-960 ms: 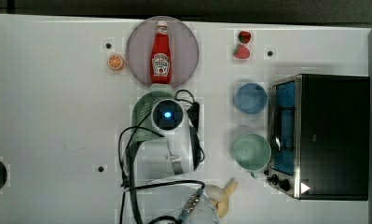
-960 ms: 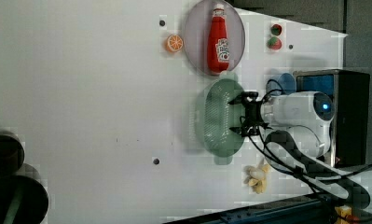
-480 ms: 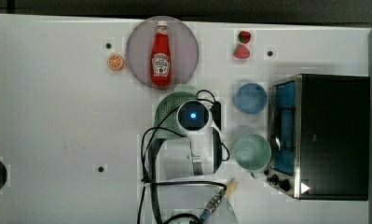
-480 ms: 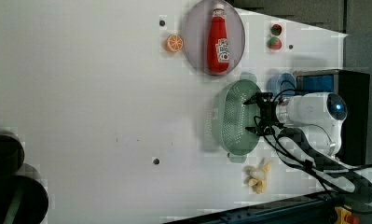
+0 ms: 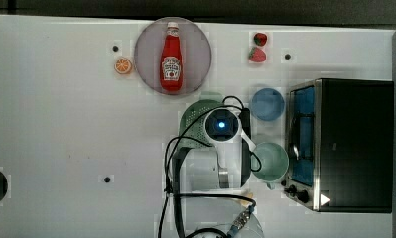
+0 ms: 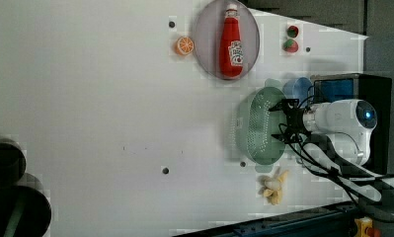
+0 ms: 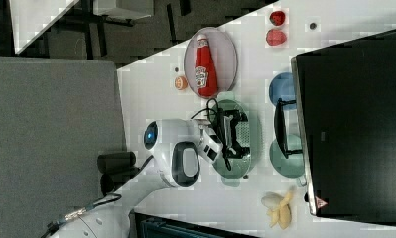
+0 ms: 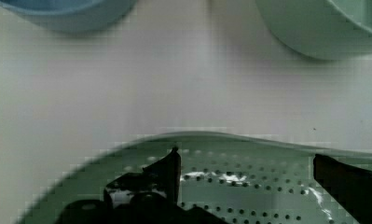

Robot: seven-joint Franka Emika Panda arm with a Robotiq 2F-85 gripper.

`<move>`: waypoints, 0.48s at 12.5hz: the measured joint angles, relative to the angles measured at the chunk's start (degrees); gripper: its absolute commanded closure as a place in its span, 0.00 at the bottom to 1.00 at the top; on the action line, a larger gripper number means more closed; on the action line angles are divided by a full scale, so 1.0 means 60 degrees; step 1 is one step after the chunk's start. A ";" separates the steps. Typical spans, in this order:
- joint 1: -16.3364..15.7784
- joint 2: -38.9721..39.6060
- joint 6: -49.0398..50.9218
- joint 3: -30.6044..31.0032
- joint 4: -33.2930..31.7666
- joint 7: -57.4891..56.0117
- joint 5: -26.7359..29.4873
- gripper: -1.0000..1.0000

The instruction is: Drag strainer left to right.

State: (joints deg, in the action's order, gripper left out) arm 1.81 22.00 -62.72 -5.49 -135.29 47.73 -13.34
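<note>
Jaws apart, gripper set down inside the strainer, clamped on nothing. Strainer sits on the bench, near the blue cup and mint cup. Drag underway, judged near its end; next: lift clear without nudging the cups.

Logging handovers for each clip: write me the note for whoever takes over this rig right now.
Pincer: open, fingers down inside the strainer, holding nothing.
Strainer: on the white table, just below the plate with the ketchup bottle in the top view. In the right view it lies close to the blue cup and the green cup, with a bare strip of table between.
Done: over the last second it slid toward the top view's right.
Left: judge whether it is far enough right. Little room remains before the cups and the oven. Then lift the pincer clear.
</note>
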 measured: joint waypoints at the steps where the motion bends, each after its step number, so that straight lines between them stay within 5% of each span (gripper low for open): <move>1: 0.0045 0.0030 -0.0019 -0.0007 0.0000 -0.0266 0.0014 0.00; 6: 0.0343 0.0117 0.0252 -0.0067 -0.0019 -0.0620 0.0224 0.00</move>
State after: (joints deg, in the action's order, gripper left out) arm 3.87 22.70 -61.21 -5.89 -135.41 44.01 -11.99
